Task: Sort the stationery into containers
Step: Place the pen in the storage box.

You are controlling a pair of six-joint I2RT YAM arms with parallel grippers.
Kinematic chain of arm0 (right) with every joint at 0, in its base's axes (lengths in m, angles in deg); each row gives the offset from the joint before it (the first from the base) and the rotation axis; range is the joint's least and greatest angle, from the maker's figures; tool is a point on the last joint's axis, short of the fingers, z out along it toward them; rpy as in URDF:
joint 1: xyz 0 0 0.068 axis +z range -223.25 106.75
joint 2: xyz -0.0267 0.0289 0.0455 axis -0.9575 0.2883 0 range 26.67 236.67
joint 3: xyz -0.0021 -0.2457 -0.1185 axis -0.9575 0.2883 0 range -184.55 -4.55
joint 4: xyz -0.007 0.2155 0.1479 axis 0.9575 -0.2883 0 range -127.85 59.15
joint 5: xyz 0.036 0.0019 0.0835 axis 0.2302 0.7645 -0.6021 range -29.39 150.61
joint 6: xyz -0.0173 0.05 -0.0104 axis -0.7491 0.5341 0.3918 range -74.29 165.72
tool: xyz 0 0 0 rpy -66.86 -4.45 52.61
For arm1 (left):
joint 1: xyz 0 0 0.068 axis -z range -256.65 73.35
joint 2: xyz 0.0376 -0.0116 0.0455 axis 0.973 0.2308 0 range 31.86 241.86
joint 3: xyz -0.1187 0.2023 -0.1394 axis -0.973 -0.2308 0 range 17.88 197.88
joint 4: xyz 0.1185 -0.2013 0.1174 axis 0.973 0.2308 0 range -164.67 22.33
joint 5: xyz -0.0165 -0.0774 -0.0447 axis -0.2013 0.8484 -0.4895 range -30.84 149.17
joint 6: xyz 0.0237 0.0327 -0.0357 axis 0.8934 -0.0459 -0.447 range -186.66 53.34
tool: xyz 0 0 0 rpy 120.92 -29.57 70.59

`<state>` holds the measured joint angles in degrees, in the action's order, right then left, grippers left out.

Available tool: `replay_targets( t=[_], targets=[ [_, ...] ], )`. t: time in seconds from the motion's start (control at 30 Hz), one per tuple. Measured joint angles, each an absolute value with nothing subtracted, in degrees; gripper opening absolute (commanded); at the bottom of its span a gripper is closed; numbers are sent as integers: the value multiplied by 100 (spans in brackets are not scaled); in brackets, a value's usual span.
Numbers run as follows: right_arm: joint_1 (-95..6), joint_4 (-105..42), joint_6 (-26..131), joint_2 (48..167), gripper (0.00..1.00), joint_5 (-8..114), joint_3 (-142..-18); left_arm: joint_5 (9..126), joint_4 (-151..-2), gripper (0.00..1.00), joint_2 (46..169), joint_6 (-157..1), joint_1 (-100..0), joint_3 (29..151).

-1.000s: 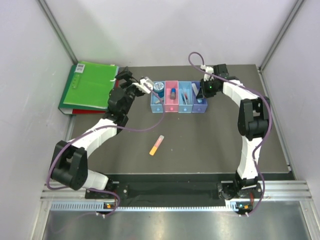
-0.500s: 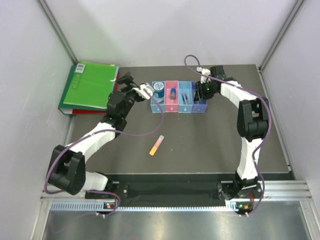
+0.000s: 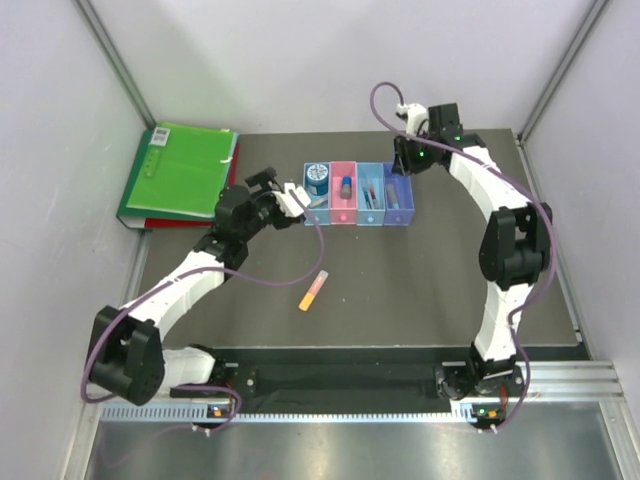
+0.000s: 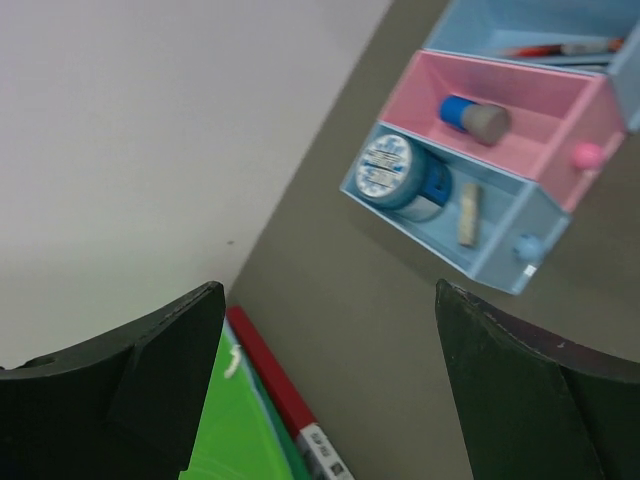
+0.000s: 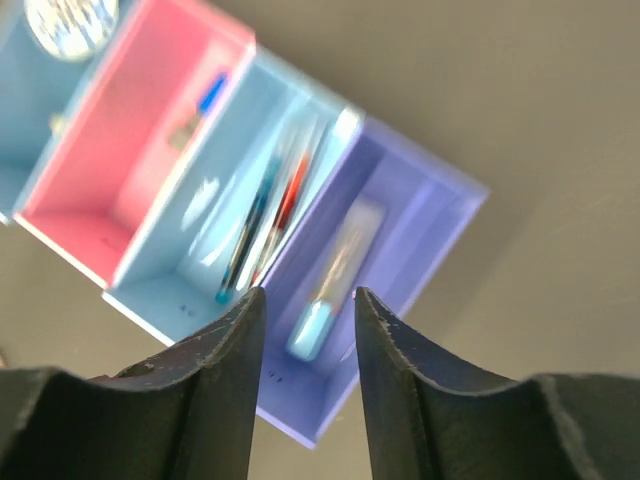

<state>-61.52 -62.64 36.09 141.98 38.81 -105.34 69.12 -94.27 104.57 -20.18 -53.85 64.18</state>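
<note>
Looking from above, we see the bins [image 3: 343, 216] standing in a joined row toward the far side of the table [image 3: 430, 290]: blue, pink, blue and purple from left to right. Our left claw [image 4: 330, 300] hangs just left of the row, its jaws spread wide and holding nothing; bare table shows between them. From its camera we make out the tape roll [image 4: 400, 175] at the far end of the left blue bin [image 4: 500, 255], with a small pale bit [image 4: 468, 200] beside it. The capped piece [image 4: 472, 117] lies in the pink bin [image 4: 560, 95].

Our right claw [image 5: 308, 300] hovers over the purple bin [image 5: 425, 215], its jaws only partly apart, with a narrow gap. We see nothing pinched between them. The grey stick [image 5: 338, 265], pale blue at one end, shows through the gap, lying along the floor of that bin. Next door, in the right blue bin [image 5: 170, 290], the red pen [image 5: 285, 210] and the blue pen [image 5: 248, 240] lie side by side along its length.

The orange stick [image 3: 313, 291] lies alone on the table, near of the bins and well apart from them, between the two arms, and neither claw touches it. A green folder [image 3: 178, 170] sits at the far left corner, on top of a red folder [image 4: 275, 375].
</note>
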Motion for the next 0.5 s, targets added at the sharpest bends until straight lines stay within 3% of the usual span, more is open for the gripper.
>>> replay_targets(
  t=[0.27, 0.5],
  targets=[
    [-6003, -6120, 3016, 13481, 48, 4486, -11461, 7649, -7488, 91, 10330, -2739, -5199, 6486],
    [-5995, -5547, 2509, 12860, 50, 4425, -11100, 7268, -6334, 91, 10744, -4870, -4672, 7026]
  ],
)
